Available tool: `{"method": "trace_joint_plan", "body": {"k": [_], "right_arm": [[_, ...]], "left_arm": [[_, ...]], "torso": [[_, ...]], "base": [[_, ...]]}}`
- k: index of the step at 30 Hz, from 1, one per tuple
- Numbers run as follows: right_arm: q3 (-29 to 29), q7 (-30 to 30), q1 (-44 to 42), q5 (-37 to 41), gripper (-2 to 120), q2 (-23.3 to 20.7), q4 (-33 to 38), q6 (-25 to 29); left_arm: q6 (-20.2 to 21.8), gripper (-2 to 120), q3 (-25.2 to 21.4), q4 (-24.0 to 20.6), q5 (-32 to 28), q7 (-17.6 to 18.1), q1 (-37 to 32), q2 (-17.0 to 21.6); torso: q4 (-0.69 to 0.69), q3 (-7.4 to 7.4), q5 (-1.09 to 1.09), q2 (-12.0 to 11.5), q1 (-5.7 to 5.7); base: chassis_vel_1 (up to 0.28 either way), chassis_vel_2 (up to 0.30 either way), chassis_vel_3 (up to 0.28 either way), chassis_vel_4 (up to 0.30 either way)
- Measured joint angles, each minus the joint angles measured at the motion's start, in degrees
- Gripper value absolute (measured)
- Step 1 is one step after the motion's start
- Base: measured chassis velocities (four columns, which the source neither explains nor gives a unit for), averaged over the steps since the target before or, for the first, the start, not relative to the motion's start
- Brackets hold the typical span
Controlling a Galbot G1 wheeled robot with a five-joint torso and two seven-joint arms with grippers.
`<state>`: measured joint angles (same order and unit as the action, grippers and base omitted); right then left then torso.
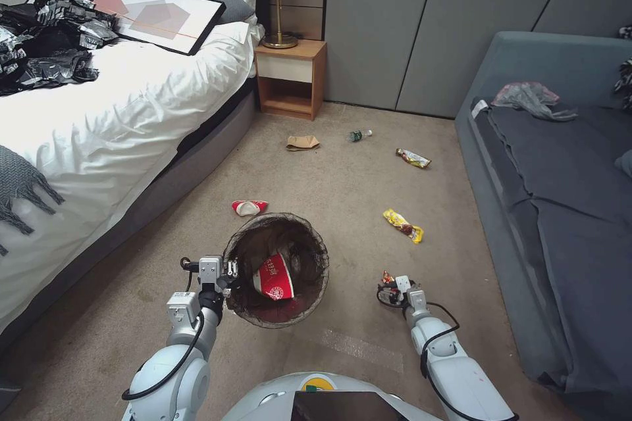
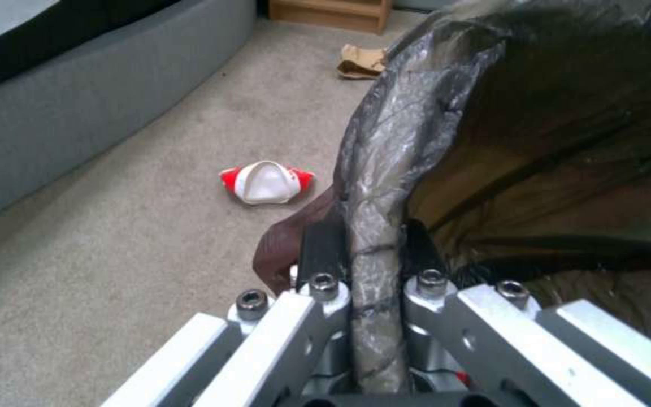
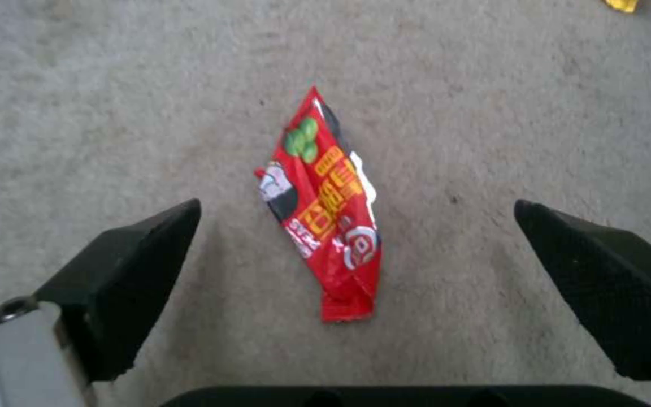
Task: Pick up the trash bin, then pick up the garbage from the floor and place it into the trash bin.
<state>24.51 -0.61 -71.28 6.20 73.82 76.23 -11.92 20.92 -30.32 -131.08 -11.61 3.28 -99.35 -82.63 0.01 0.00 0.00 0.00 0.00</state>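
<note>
My left gripper [image 1: 227, 279] is shut on the rim of the trash bin [image 1: 304, 299], which hangs above the carpet with its dark liner [image 2: 386, 169] folded over the edge. A red-and-white paper cup [image 1: 273, 278] lies inside the bin. Another red-and-white cup [image 1: 249, 207] [image 2: 265, 182] lies flattened on the floor just beyond the bin. My right gripper [image 1: 390, 288] [image 3: 356, 209] is open, low over the carpet, with a red snack wrapper [image 3: 324, 206] lying flat between its fingers [image 3: 126, 265]. More garbage lies farther off: a yellow wrapper [image 1: 403, 224], another wrapper [image 1: 413, 158], a green-labelled bottle [image 1: 359, 135] and a crumpled brown paper bag [image 1: 302, 143] [image 2: 361, 61].
A white bed [image 1: 112, 105] runs along the left, with a wooden nightstand [image 1: 289, 77] and lamp beyond it. A dark grey sofa [image 1: 559, 197] lines the right side. Open carpet lies between them.
</note>
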Motion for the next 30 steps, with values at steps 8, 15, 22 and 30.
{"method": "trace_joint_plan", "body": {"k": [8,15,22,30], "right_arm": [[0.0,-0.2,0.6,-0.9,92,0.3,-3.2,1.0],[0.3,-0.4,1.8,-1.2,73,0.4,-6.2,2.0],[0.2,-1.9,3.5,-2.2,51,0.5,-8.7,3.3],[0.0,-2.2,4.4,-2.7,20,1.0,-11.2,4.3]], "left_arm": [[-0.1,2,0.1,0.2,0.0,0.0,0.2,-0.1],[0.0,2,0.3,0.3,0.0,0.1,0.5,0.0],[0.0,2,0.3,0.0,0.5,0.2,0.0,-0.2],[0.0,2,0.4,-0.1,0.8,0.3,-0.1,-0.4]], "torso": [[0.00,0.00,0.00,0.0,0.00],[-0.01,0.00,0.00,0.0,0.00],[0.00,0.00,0.00,0.0,0.00],[0.00,-0.01,-0.01,0.0,0.00]], "base": [[0.000,0.000,0.000,0.000],[0.000,0.000,0.000,0.000],[0.000,0.000,0.000,0.000],[0.000,0.000,0.000,0.000]]}}
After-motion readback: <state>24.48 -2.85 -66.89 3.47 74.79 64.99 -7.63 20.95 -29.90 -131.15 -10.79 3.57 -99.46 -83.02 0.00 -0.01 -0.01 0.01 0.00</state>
